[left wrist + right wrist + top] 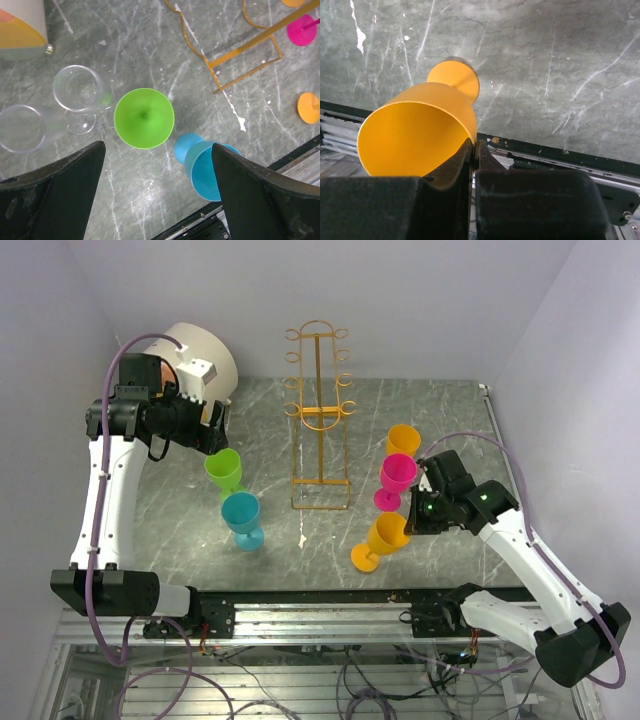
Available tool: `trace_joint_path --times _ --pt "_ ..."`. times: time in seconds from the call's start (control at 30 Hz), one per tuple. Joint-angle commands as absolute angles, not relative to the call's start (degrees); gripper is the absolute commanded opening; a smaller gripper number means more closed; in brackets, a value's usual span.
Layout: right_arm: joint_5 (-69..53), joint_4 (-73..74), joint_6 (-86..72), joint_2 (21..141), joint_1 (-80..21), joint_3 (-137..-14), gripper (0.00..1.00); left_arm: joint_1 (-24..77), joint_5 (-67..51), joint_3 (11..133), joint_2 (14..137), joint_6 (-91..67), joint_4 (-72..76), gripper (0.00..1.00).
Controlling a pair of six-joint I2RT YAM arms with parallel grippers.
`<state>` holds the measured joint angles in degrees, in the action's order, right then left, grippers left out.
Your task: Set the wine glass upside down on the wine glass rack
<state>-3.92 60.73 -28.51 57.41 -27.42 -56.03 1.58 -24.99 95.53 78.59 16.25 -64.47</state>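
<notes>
The wine glass rack, a thin orange-yellow wire stand with side loops, rises at the table's middle back; its base shows in the left wrist view. My right gripper is shut on the rim of an orange wine glass, which is tilted with its foot toward the front left. In the right wrist view the fingers pinch the cup wall of that glass, one finger inside the bowl. My left gripper hangs open above a green glass and holds nothing.
A pink glass and a second orange glass stand right of the rack. A blue glass stands in front of the green one. Two clear glasses lie left of it. A white tub sits at the back left.
</notes>
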Motion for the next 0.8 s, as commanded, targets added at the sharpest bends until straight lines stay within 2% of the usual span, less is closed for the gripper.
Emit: trace_joint_path --times 0.0,0.07,0.2,0.33,0.47,0.6,0.67,0.77 --pt "-1.41 63.17 -28.3 58.09 -27.9 -59.87 0.0 2.07 -19.51 96.19 77.52 14.72 -62.34 0.98" --pt "-0.8 64.71 -27.48 57.99 -27.9 -63.41 0.0 2.07 -16.87 98.23 77.6 13.91 -62.96 0.98" --pt "-1.95 67.47 -26.18 58.39 -27.91 -75.95 0.0 2.04 -15.52 112.43 79.2 11.43 -68.07 1.0" --pt "-14.03 64.4 -25.11 60.19 -27.95 -85.8 0.0 2.08 -16.01 122.98 78.09 4.32 -67.56 1.0" --pt "-24.0 58.15 -26.02 62.27 -27.95 -93.53 0.0 1.41 -15.9 125.26 76.19 -4.92 -63.65 1.0" --pt "-29.65 48.62 -26.79 65.27 -27.95 -103.54 0.0 0.88 -18.61 120.47 74.32 -12.38 -59.02 1.0" --pt "-31.12 42.02 -27.53 66.63 -27.94 -107.17 0.0 -0.96 -23.82 118.16 73.55 -15.89 -56.57 1.0" --pt "-29.63 28.2 -30.22 66.64 -27.9 -105.69 0.0 -1.87 -35.12 117.12 73.47 -22.7 -52.97 1.0"
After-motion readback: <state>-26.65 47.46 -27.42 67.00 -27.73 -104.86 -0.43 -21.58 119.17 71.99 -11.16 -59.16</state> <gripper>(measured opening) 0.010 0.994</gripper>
